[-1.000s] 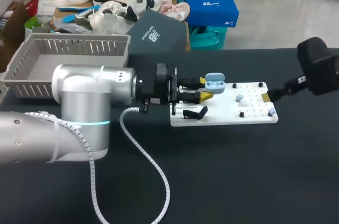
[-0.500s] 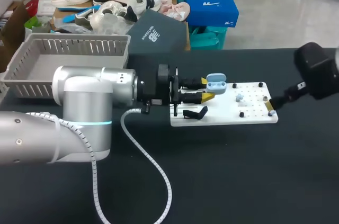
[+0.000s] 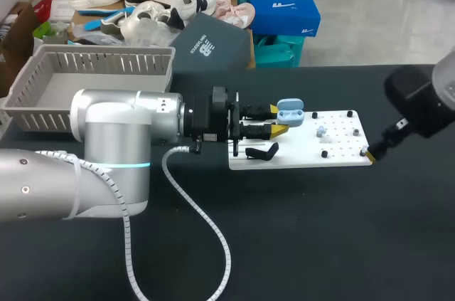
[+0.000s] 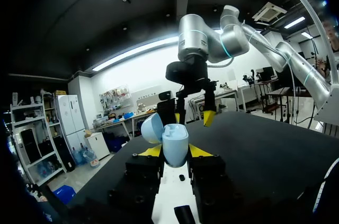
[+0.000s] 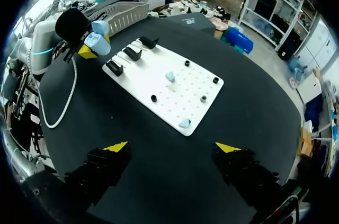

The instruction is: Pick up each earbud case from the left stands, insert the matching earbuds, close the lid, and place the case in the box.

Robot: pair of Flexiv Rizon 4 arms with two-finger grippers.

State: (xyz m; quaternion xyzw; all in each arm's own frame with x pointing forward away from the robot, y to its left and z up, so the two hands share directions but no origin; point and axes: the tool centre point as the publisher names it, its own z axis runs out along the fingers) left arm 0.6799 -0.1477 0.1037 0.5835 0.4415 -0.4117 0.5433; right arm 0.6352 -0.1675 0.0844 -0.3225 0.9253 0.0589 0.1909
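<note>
My left gripper [image 3: 279,121] is shut on a light blue earbud case [image 3: 288,115] with its lid [image 4: 151,127] standing open, held above the left end of the white board [image 3: 298,155]. In the left wrist view the case [image 4: 175,144] sits between my yellow fingertips [image 4: 151,151]. Two light blue earbuds [image 5: 170,76] [image 5: 185,123] lie on the board [image 5: 159,83]. My right gripper [image 5: 172,147] hangs open above the board's near right corner, just short of the nearer earbud, and appears in the head view [image 3: 372,153] at that corner.
Three black stands [image 5: 132,53] line the board's left end, and one stand [image 3: 261,151] lies below the held case. Small black pegs [image 5: 215,80] dot the board. A grey basket [image 3: 43,66] sits at the table's far left. A white cable [image 3: 206,230] loops over the black tabletop.
My right arm has swung from the board's right edge toward its near right corner. The left arm and the case have barely moved.
</note>
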